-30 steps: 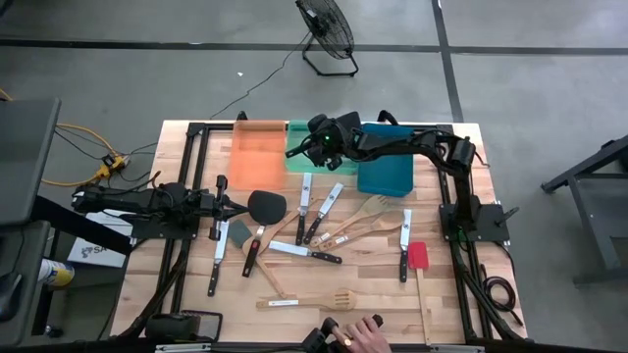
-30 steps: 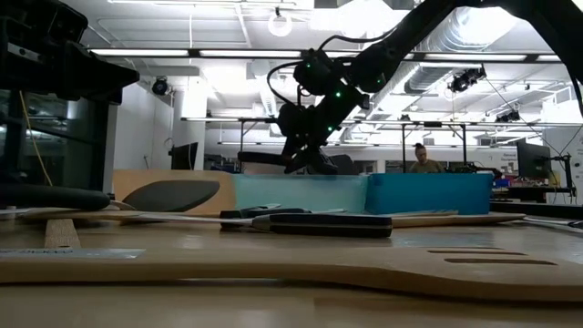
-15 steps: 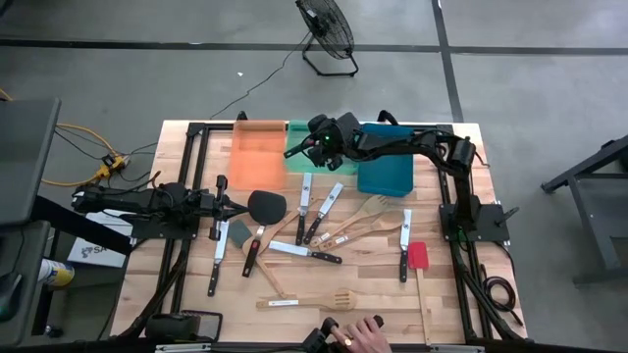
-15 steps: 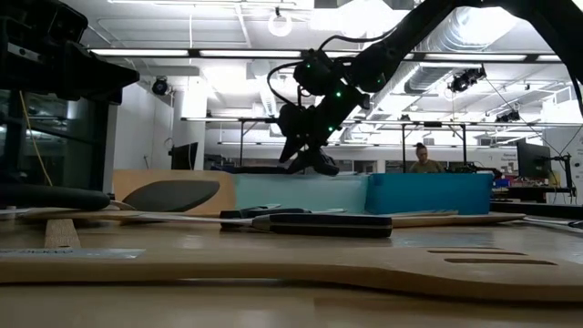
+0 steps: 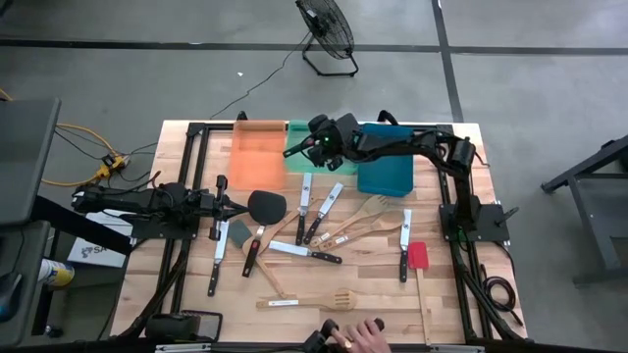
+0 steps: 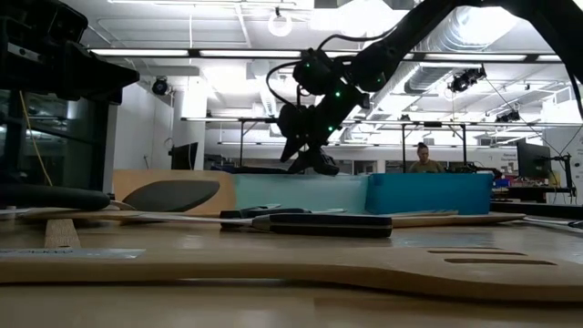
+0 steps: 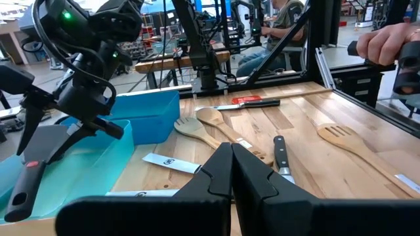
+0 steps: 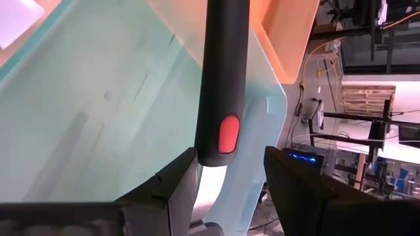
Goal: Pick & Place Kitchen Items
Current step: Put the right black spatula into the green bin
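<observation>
My right gripper point(image 5: 314, 153) hangs open over the green tray point(image 5: 295, 163), slanting down. A black spatula lies in that tray. The end of its handle point(image 8: 220, 134), marked with a red oval, stands between my two fingers. The left wrist view shows its handle in the tray under the gripper point(image 7: 62, 115). My left gripper point(image 5: 240, 207) waits shut and level at the table's left. Knives point(image 5: 305, 195), wooden spoons point(image 5: 365, 224), a black spatula point(image 5: 266, 205), a red spatula point(image 5: 418, 256) and a wooden turner point(image 5: 314, 300) lie flat on the table. My right gripper stands open around the spatula's handle end point(image 8: 220, 141), coming from above at a slant, along the handle. One finger point(image 8: 289, 177) is plainly apart from it. Whether the other finger point(image 8: 174, 187) touches it I cannot tell.
An orange tray point(image 5: 258, 147) stands left of the green one and a blue tray point(image 5: 386, 169) right of it, all along the far edge. A person's hand point(image 5: 363, 336) holding a small device rests at the near edge. The arms' black frames run down both table sides.
My right gripper has opened its fingers wider while staying in place over the green tray.
</observation>
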